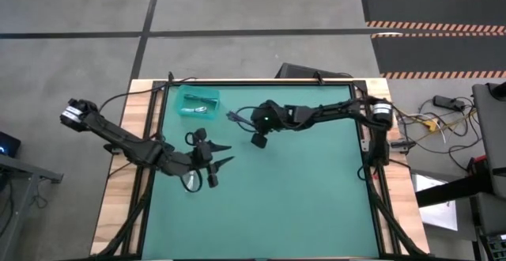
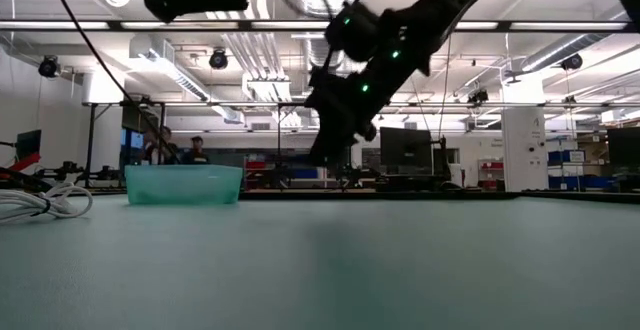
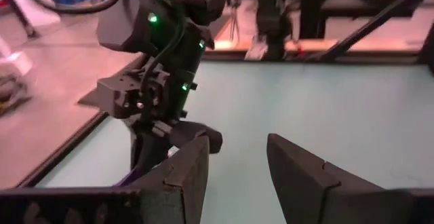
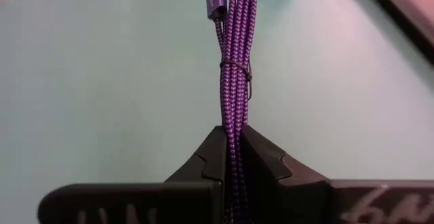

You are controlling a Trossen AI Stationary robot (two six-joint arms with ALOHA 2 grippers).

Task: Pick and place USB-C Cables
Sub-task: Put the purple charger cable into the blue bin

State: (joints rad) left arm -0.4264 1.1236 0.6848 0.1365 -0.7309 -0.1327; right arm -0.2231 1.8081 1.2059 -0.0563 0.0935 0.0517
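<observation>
My right gripper (image 1: 241, 119) is above the mat, just right of the translucent teal tray (image 1: 183, 96), and is shut on a purple braided cable bundle (image 4: 236, 54) bound with a thin tie. The bundle also shows in the high view (image 1: 233, 117). Cables (image 1: 198, 107) lie inside the tray. A coiled white cable (image 1: 194, 183) lies on the mat beside my left arm, and it also shows in the low view (image 2: 40, 202). My left gripper (image 1: 224, 155) hovers open near the mat's middle, facing the right gripper. In its wrist view (image 3: 237, 166) nothing is between the fingers. My right gripper pinches the purple bundle between its two fingers at one end (image 4: 234, 132). The fingers lie along the bundle, which runs straight out past the fingertips toward the tray. The bundle is lifted clear of the mat, roughly level, and its metal plug (image 4: 215, 0) is at the free end.
The green mat (image 1: 300, 198) has open room to the right and toward the near edge. A black frame rail (image 1: 261, 81) borders the mat. The tray (image 2: 185, 183) stands at the far left. People stand in the room behind it (image 2: 165, 145).
</observation>
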